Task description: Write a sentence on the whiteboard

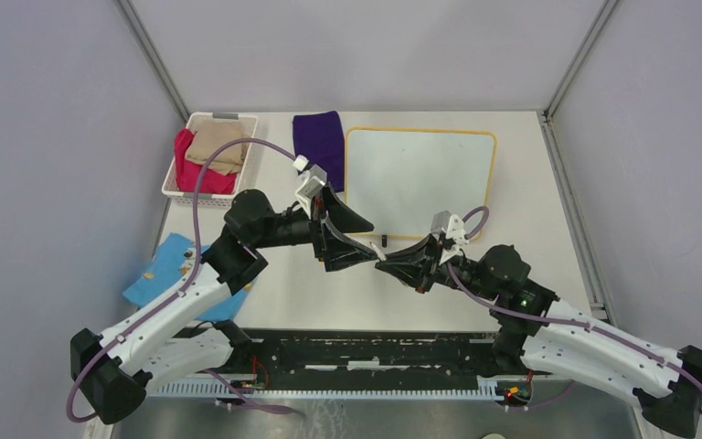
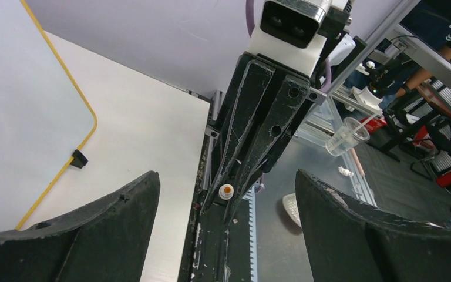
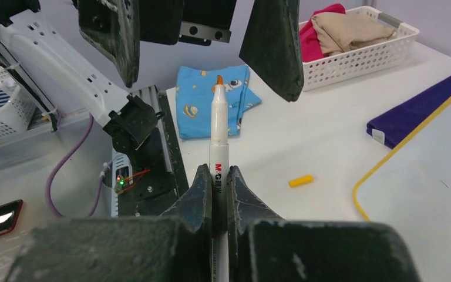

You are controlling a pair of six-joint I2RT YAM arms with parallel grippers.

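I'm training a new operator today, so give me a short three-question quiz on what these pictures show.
1. True or false: the right gripper is shut on the white marker with the orange tip.
2. The left gripper is: A open, B shut on the marker.
3. Fill in: in the top view, the folded purple cloth lies to the ___ of the glossy white board with the yellow frame.
Key: 1 true; 2 A; 3 left.
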